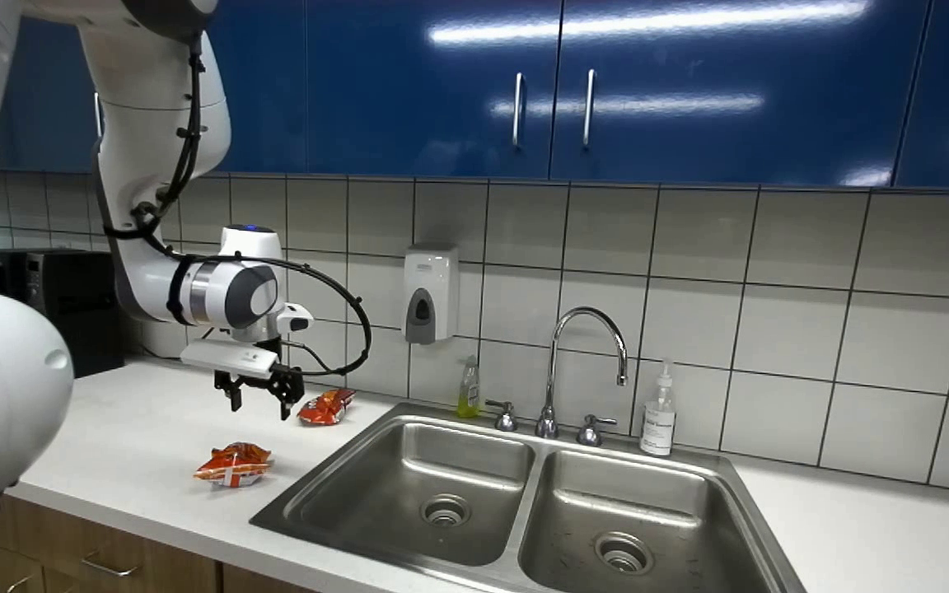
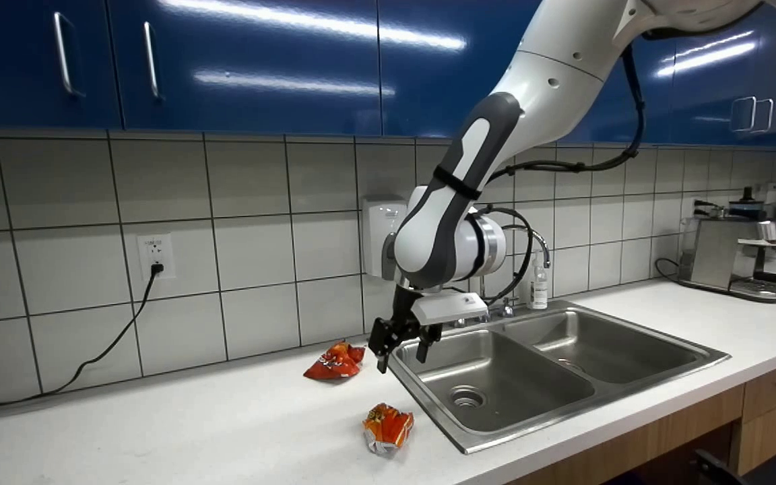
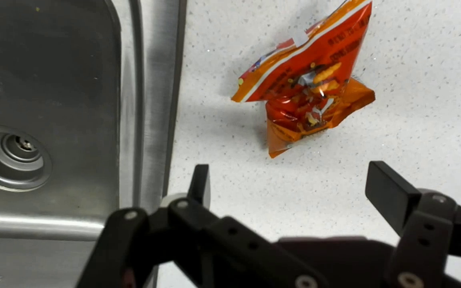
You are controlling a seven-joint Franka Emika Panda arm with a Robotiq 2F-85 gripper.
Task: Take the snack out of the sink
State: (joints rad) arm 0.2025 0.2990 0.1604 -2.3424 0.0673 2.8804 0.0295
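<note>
The snack, a crinkly orange-yellow and red packet, lies on the white counter beside the sink, towards the front, in both exterior views (image 1: 232, 465) (image 2: 388, 428). In the wrist view the snack (image 3: 308, 90) lies ahead of the fingertips, not between them. The double-basin steel sink (image 1: 507, 562) (image 2: 472, 438) stands beside it; its rim (image 3: 156, 104) is at the left of the wrist view. No packet is seen in the basins. My gripper (image 1: 261, 405) (image 2: 402, 360) (image 3: 288, 176) is open and empty, above the counter near the sink's edge.
A redder packet (image 1: 326, 408) (image 2: 336, 361) lies on the counter near the tiled wall. The faucet (image 1: 553, 379), a green soap bottle (image 1: 469, 387) and a clear pump bottle (image 1: 658, 416) stand behind the sink. A soap dispenser (image 1: 432, 284) hangs on the wall, under blue cabinets (image 1: 429, 99).
</note>
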